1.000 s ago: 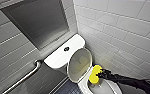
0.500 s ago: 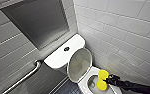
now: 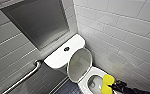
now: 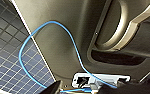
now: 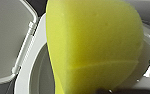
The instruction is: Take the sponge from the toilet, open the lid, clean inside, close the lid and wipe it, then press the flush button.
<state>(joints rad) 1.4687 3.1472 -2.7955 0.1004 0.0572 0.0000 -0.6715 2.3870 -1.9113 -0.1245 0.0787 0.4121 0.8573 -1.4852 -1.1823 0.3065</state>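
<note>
The white toilet (image 3: 84, 83) stands in the corner with its lid (image 3: 80, 63) raised and leaning back against the tank (image 3: 57, 58). In the middle of the tank top sits the dark round flush button (image 3: 66, 48). My right gripper (image 3: 113, 87) comes in from the lower right, shut on the yellow sponge (image 3: 108, 83). The sponge hangs over the right side of the open bowl, at its rim. In the right wrist view the sponge (image 5: 93, 45) looms large in front of the bowl rim (image 5: 32, 65) and the raised lid (image 5: 8, 37).
A white tiled wall (image 3: 126, 37) runs close along the toilet's right side. A steel grab bar (image 3: 23, 78) and a grey metal panel (image 3: 38, 22) are on the wall to the left. The left wrist view has dark floor tiles (image 4: 6, 50) and a blue cable (image 4: 53, 50).
My right arm has drawn the sponge back from the middle of the bowl toward its right rim, nearer to me. The lid stays up.
</note>
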